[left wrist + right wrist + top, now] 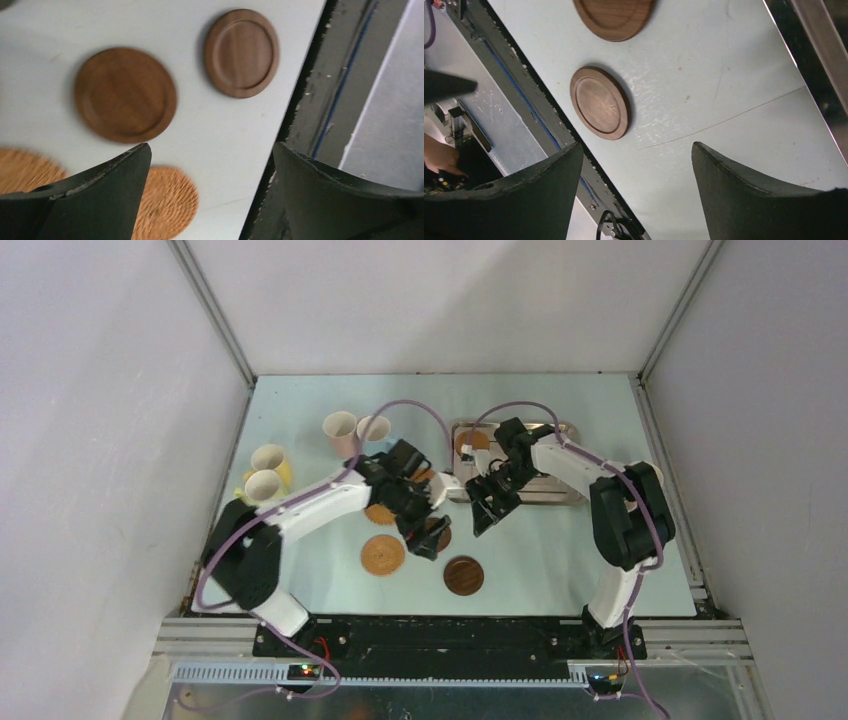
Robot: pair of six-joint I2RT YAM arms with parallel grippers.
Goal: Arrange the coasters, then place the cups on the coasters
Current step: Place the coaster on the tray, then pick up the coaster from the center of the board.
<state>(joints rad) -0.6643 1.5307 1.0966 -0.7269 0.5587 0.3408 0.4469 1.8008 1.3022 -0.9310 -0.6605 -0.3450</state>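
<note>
Two dark coasters (241,52) lie beyond the left pincer (211,147) and right pincer (636,147), both wide open, empty.

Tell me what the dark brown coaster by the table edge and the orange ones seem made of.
The dark coaster looks like wood: faint grain, a raised rim, a smooth satin finish. The orange coaster is matte with fine ribbed ridges, perhaps woven fibre or grooved wood; it is too blurred to say which.
</note>
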